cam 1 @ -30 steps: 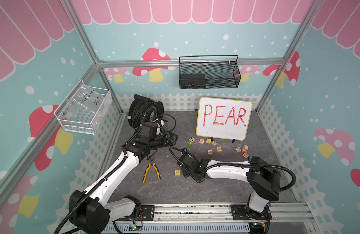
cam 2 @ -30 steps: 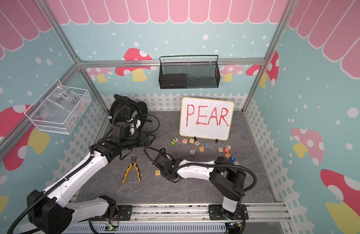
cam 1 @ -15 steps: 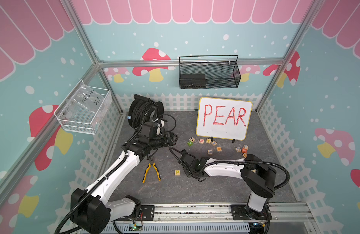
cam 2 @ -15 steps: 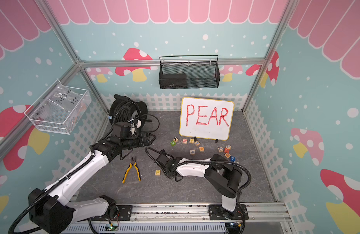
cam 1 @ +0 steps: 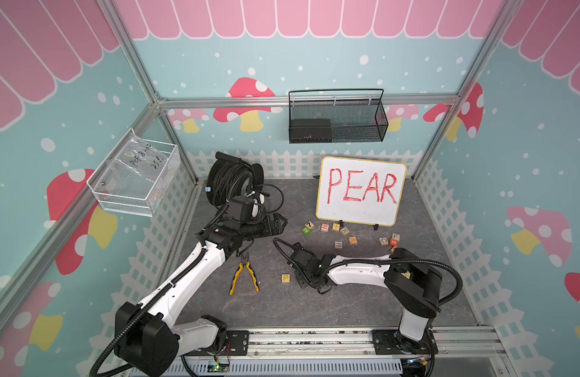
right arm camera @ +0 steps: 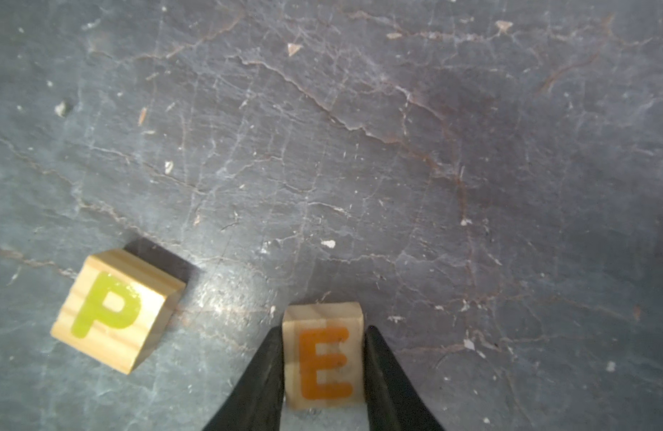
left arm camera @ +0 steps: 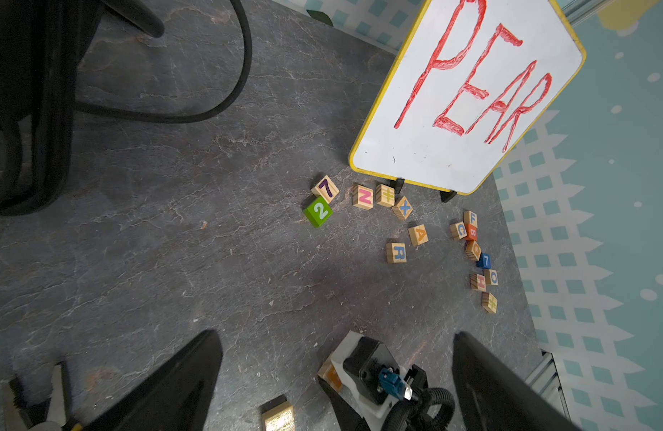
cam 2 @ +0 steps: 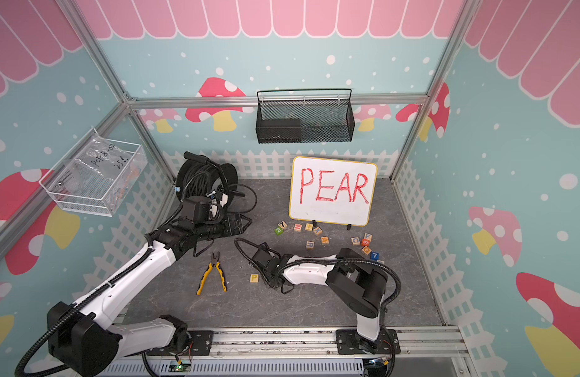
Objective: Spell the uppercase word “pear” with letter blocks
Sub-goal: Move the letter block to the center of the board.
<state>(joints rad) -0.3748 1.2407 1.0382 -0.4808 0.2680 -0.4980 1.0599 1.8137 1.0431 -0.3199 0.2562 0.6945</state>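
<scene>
In the right wrist view my right gripper is shut on the orange E block, one black finger pressed to each side, low over the grey floor. The yellow P block lies a short gap beside it, tilted. In both top views the P block sits just left of the right gripper, which hides the E. The orange A block and blue R block lie side by side below the whiteboard. My left gripper hangs open and empty, back left.
A whiteboard with red PEAR stands at the back. Other blocks lie in a row under it and in a cluster at the right. Yellow-handled pliers lie left of the P. A black cable reel fills the back left corner.
The right gripper's fingers have closed in onto the E block, and the right arm's elbow has shifted slightly left. The left arm has not moved.
</scene>
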